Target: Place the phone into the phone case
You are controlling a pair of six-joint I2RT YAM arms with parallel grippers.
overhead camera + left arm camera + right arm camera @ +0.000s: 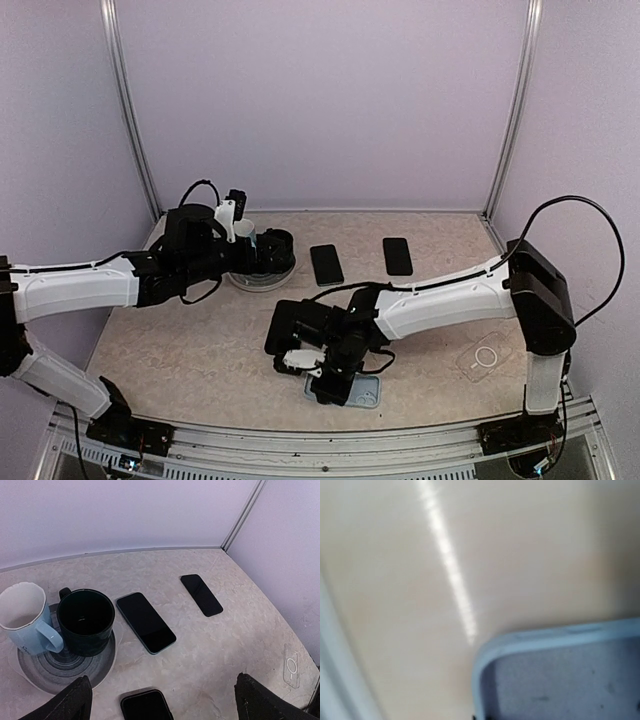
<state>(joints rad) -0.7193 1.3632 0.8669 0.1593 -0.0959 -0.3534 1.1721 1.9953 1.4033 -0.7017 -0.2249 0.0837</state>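
Note:
A light blue phone case (pixel 364 392) lies near the table's front edge. My right gripper (pixel 332 384) points down onto its left end. The right wrist view shows only one empty corner of the case (pixel 560 680), very close and blurred, so I cannot tell how the jaws stand. Two dark phones (pixel 326 264) (pixel 397 256) lie face up at the back. They also show in the left wrist view (pixel 146 622) (pixel 201 594). A third dark phone (pixel 145 707) lies at that view's bottom edge, under my left gripper (pixel 167 705), which is wide open and empty. In the top view the left gripper (pixel 258 250) hovers by the mugs.
A white-and-blue mug (pixel 26 617) and a dark mug (pixel 86 620) stand on a round grey coaster (pixel 55 667) at the back left. A clear phone case (pixel 487 357) lies at the right, near the right arm's base. Walls close in the back and both sides.

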